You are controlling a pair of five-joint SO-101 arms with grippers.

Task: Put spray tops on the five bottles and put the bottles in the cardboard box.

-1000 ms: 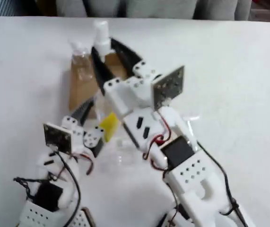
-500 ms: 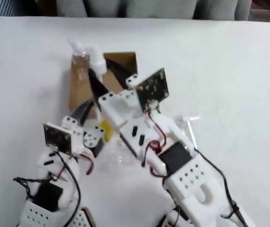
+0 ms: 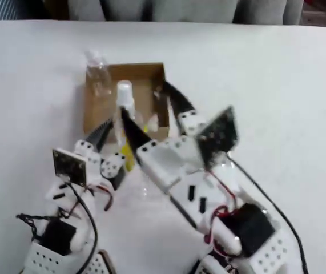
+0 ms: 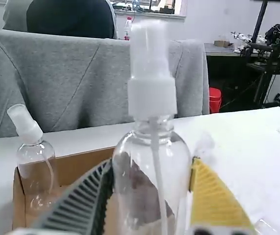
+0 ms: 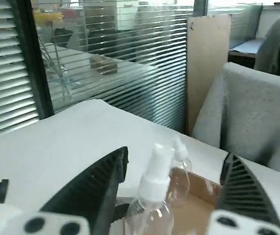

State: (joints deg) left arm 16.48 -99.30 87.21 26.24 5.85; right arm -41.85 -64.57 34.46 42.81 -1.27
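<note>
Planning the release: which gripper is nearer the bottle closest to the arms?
Left. The left gripper is parked at the near bottle, a finger on each side. The right gripper is open, with one finger close beside that bottle.

White table [image 3: 277, 68], bare cloth-like top running to the far edge. Behind that far edge: grey upholstered chair back [image 4: 81, 83], seams visible. Red bin [image 4: 215, 99] on the floor beyond the chair, beside a dark bench with black stands [image 4: 277, 39]. Off another side of the table: slatted window blinds [image 5: 110, 44], dark frame post [image 5: 29, 58], tan board [image 5: 208, 68] standing upright against the glass.
</note>
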